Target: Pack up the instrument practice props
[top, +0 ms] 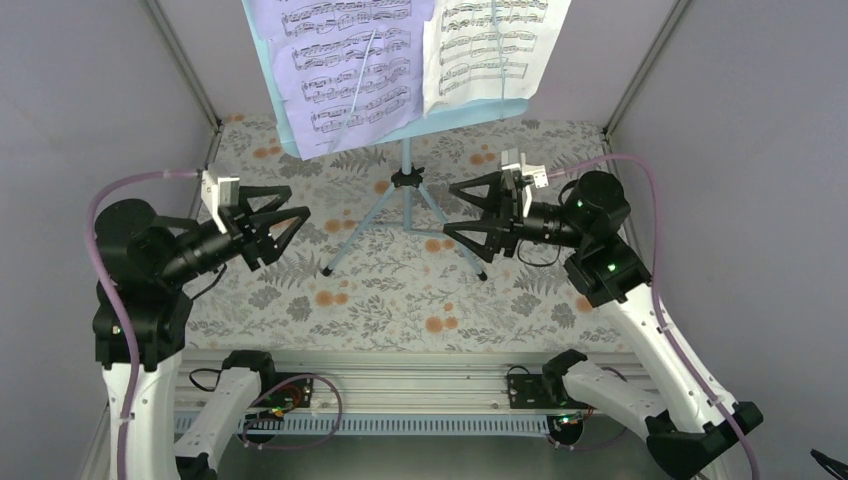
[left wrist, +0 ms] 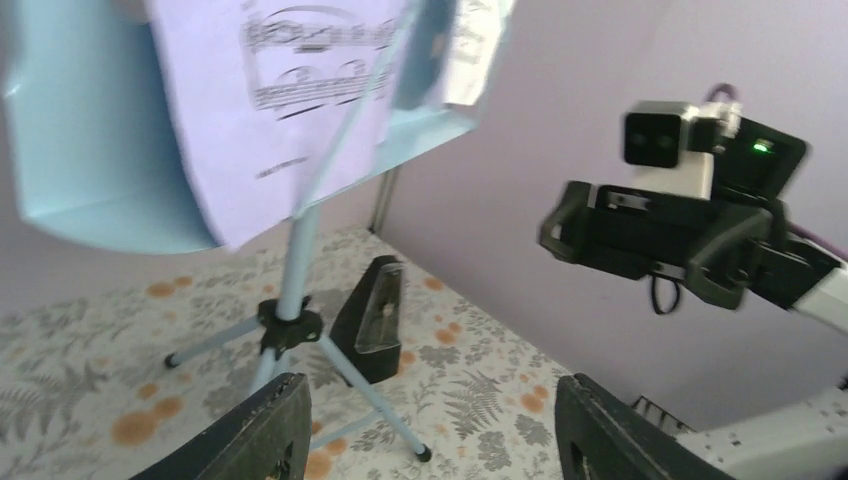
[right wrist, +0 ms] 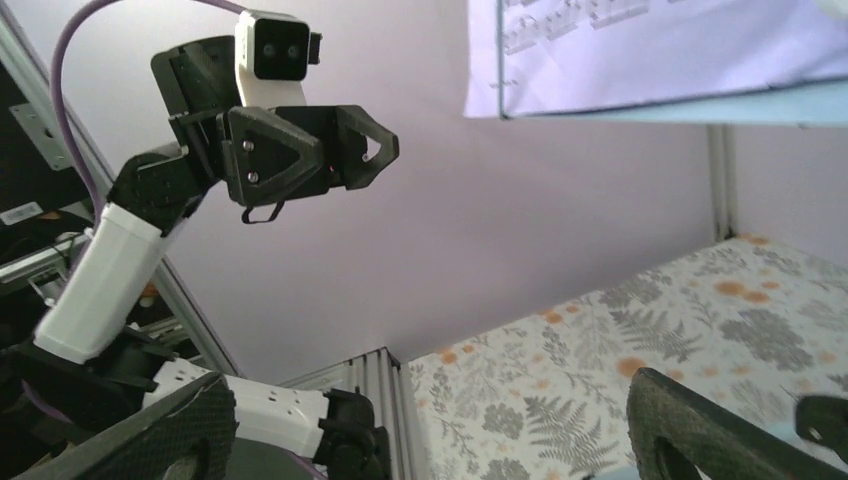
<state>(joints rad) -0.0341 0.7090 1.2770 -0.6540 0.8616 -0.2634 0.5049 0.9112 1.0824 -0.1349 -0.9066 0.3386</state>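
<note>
Floral cloth (top: 380, 290) covered the table between plain grey walls. Nearest the bases, both arms reached inward and faced each other across the stand (top: 405, 180). The left gripper (top: 287, 232) hung at 9 o'clock of the stand's hub, jaws apart and holding nothing. The right gripper (top: 450, 210) hung at 3 o'clock, jaws wide and equally empty, near one tripod leg but not touching it.

Further in, the left wrist view showed the metronome (left wrist: 368, 318) upright on the cloth, just beside the hub at 3 o'clock. From above it was hidden under the right gripper. Farthest, at 12 o'clock, a lavender sheet (top: 340, 70) and a white sheet (top: 490, 50) leaned on the stand's desk.

Nothing looked packed yet, so this read as the approach to a first prop. The next move probably called for drawing the sheets off the lip without creasing them or tipping the thin-legged stand, perhaps with one gripper steadying the pole.

No case, bag or box showed in any view.
</note>
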